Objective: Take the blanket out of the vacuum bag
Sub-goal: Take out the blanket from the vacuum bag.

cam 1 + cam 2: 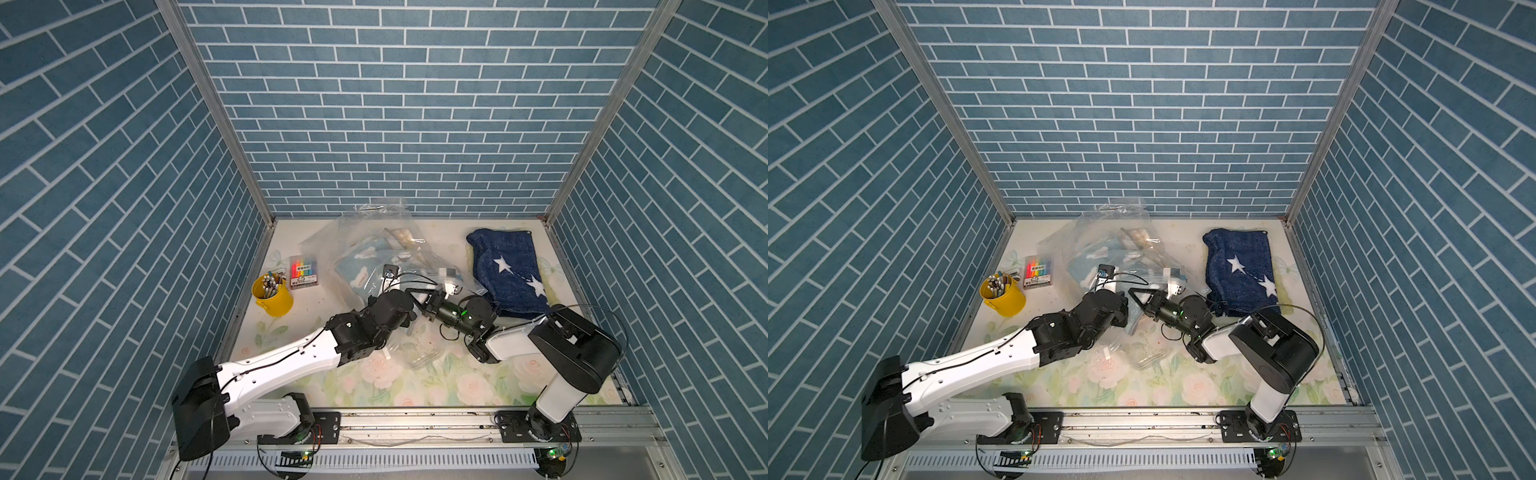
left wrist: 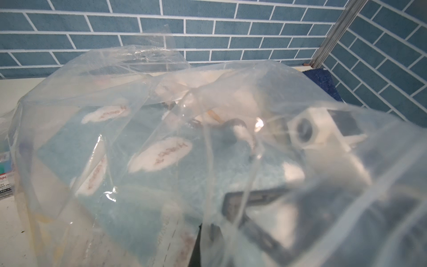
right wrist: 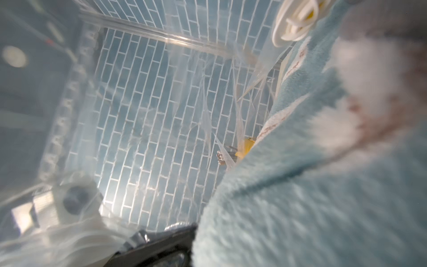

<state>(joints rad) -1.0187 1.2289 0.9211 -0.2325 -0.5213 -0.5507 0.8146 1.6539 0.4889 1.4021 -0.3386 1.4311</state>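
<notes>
The crinkly transparent vacuum bag (image 1: 361, 232) (image 1: 1092, 232) lies in the middle of the table, with a light blue blanket (image 1: 357, 266) (image 1: 1084, 272) with white cloud patches inside it. My left gripper (image 1: 400, 296) (image 2: 203, 240) is shut on a fold of the bag's plastic at its near end. My right gripper (image 1: 415, 294) (image 1: 1136, 294) reaches into the bag mouth from the right. In the right wrist view this gripper (image 3: 191, 240) is shut on the fluffy edge of the blanket (image 3: 300, 185). The bag's round white valve (image 3: 291, 23) shows beyond the blanket.
A navy blanket with white stars (image 1: 507, 270) (image 1: 1241, 266) lies at the back right, outside the bag. At the left stand a yellow cup of pens (image 1: 273, 297) and a pack of highlighters (image 1: 304, 272). Tiled walls close in three sides.
</notes>
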